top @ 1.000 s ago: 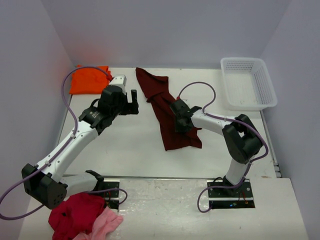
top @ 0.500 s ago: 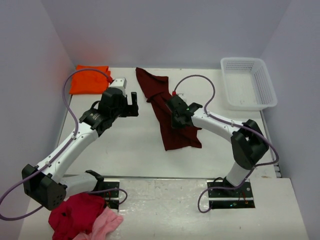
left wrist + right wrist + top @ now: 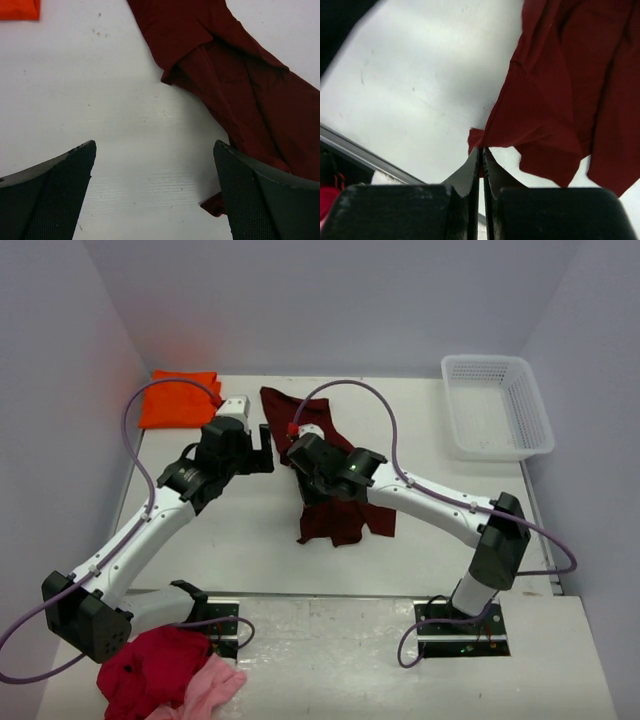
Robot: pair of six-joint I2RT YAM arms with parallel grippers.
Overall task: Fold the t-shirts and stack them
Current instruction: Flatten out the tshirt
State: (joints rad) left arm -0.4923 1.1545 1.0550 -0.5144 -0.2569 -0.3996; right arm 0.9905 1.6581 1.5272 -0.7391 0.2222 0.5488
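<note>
The dark maroon t-shirt (image 3: 335, 510) lies crumpled in the middle of the table, running from the back centre to the front. It also shows in the left wrist view (image 3: 235, 85) and the right wrist view (image 3: 570, 85). My right gripper (image 3: 303, 455) is shut on an edge of it (image 3: 481, 150) and holds the cloth lifted. My left gripper (image 3: 260, 445) is open and empty just left of the shirt, its fingers (image 3: 55, 190) over bare table. The folded bright orange t-shirt (image 3: 178, 398) lies at the back left corner.
A white plastic basket (image 3: 497, 405) stands at the back right. A crimson-red garment (image 3: 150, 668) and a light pink garment (image 3: 210, 690) lie in a heap at the near left, by the left arm's base.
My right gripper has moved left and up over the table, dragging the maroon shirt with it; the cloth has bunched and shifted left. My left gripper has barely moved.
</note>
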